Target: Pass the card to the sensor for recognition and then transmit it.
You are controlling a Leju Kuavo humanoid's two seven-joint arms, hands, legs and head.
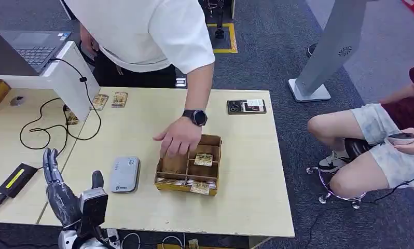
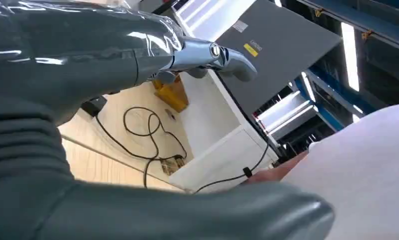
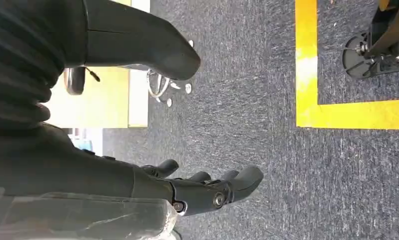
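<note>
A wooden card box (image 1: 190, 169) with several compartments sits mid-table and holds printed cards (image 1: 204, 160). A person's hand (image 1: 178, 137) reaches into its far-left part. The grey sensor pad (image 1: 124, 174) lies flat just left of the box. My left hand (image 1: 59, 184) is raised over the table's near-left corner, fingers spread and holding nothing; in the left wrist view its fingers (image 2: 207, 55) stretch out bare. My right hand (image 3: 187, 192) hangs over the carpet with loosely spread fingers, nothing in it.
A laptop (image 1: 31, 49) stands on a white riser at the back left, with black cables (image 1: 49, 129) and a power brick (image 1: 16, 180) below it. More cards (image 1: 110, 100) lie at the far edge. A seated person (image 1: 381, 145) is right of the table.
</note>
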